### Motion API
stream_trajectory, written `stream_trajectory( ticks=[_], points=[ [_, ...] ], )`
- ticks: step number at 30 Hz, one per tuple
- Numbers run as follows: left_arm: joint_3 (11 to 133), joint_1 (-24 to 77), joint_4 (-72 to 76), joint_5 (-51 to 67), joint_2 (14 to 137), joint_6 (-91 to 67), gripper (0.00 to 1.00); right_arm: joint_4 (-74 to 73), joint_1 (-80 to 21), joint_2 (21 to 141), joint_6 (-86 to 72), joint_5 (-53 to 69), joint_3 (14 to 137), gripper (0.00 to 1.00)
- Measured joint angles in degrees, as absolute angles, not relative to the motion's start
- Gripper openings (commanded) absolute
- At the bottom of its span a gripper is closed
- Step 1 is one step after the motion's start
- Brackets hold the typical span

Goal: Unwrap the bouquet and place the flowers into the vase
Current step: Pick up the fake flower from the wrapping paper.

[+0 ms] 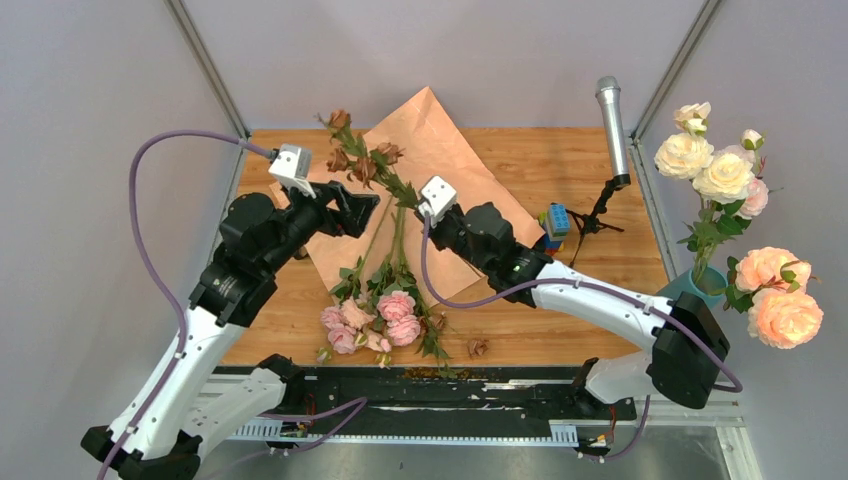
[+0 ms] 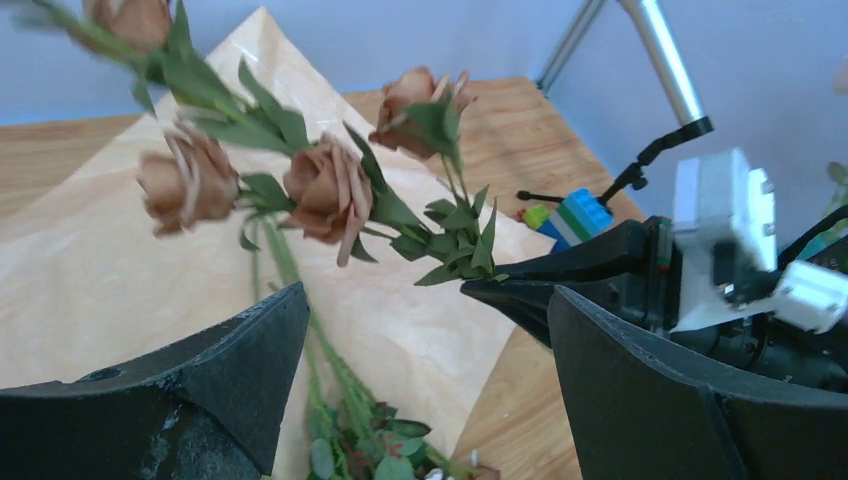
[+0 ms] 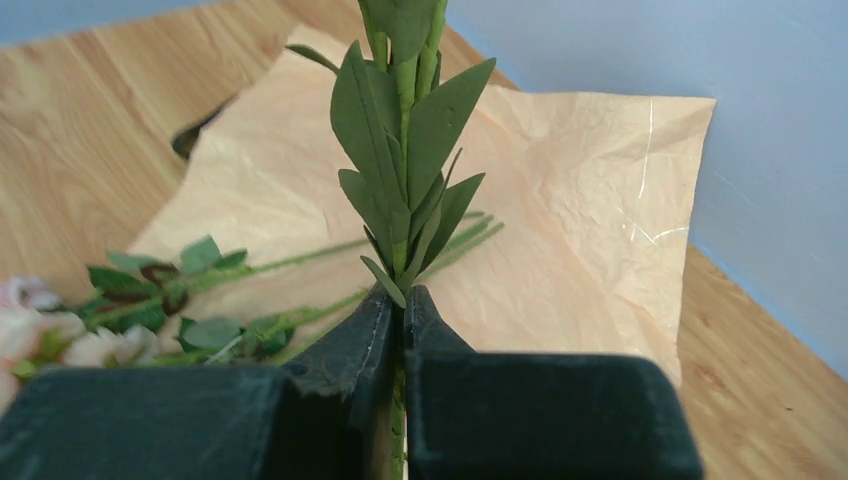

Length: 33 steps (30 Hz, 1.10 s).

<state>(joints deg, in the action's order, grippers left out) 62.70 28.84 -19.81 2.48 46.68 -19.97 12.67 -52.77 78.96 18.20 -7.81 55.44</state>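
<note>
**While my right gripper pinches one stem, the other flowers lie loose on the table**

1. Table (image 1: 600,270): wood top, carries the paper, loose flowers, microphone and blocks.
2. Paper (image 1: 440,130): one tan sheet, unfolded and lying flat, with a corner pointing to the far edge.
3. Flowers (image 1: 375,320): a loose bunch. The pink and cream heads are on bare wood near my side, and the stems run back onto the paper.
4. Stem (image 1: 365,160): a single leafy one with several brown, dried heads. It is raised above the paper and slants toward the far left.
5. Vase (image 1: 690,285): teal, at the right edge beside my right arm's elbow, well apart from the flowers. Big peach roses (image 1: 775,295) stand in it.
6. Microphone (image 1: 612,125): silver, on a black stand, at the far right.
7. Blocks (image 1: 556,222): a small coloured stack just beside the stand.
8. Right gripper (image 3: 402,305): jaws pressed together on the stem, with leaves fanning out just above the tips.
9. Left gripper (image 2: 430,330): jaws spread wide with nothing between them. It is over the paper's left part, just beside the stem and facing my right gripper.
</note>
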Motion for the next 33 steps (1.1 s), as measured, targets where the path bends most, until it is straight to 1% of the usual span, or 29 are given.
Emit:
stream_trajectory(
  ticks=[4, 10, 14, 19, 23, 26, 28, 29, 31, 32, 33],
  points=[
    [58.7, 28.8, -12.4, 7.1, 48.6, -24.8, 0.96, 16.4, -52.8, 75.7, 8.8, -7.3, 55.5, 0.00],
    [54.3, 28.8, -4.5, 11.9, 50.9, -30.9, 0.97, 22.9, -52.7, 72.6, 0.1, -3.2, 55.6, 0.00],
    [52.1, 28.8, 2.1, 14.3, 51.1, -35.0, 0.92, 25.2, -52.7, 72.4, -2.8, 1.3, 55.5, 0.00],
    [50.7, 28.8, 7.8, 16.4, 51.3, -38.5, 0.73, 27.0, -52.7, 72.4, -5.1, 6.1, 55.5, 0.00],
    [50.7, 28.9, 10.0, 17.9, 51.7, -40.0, 0.62, 27.9, -52.7, 72.5, -6.0, 8.1, 55.5, 0.00],
    [50.7, 28.9, 11.0, 19.0, 52.1, -40.8, 0.48, 28.1, -52.6, 73.1, -6.3, 8.7, 55.6, 0.00],
    [50.7, 28.9, 11.7, 19.6, 52.5, -41.3, 0.35, 28.0, -52.6, 73.7, -6.4, 9.1, 55.6, 0.00],
    [50.7, 28.9, 11.8, 19.9, 52.7, -41.5, 0.23, 27.9, -52.6, 74.0, -6.5, 9.3, 55.6, 0.02],
    [50.6, 28.9, 11.9, 20.4, 52.9, -41.5, 0.08, 27.3, -52.6, 74.3, -6.6, 9.6, 55.6, 0.12],
    [50.5, 28.9, 11.8, 20.4, 52.9, -41.7, 0.01, 27.1, -52.6, 74.3, -6.6, 9.6, 55.7, 0.19],
    [50.4, 28.8, 12.0, 20.5, 52.9, -42.0, 0.00, 26.9, -52.6, 74.3, -6.7, 9.6, 55.8, 0.26]
  ],
)
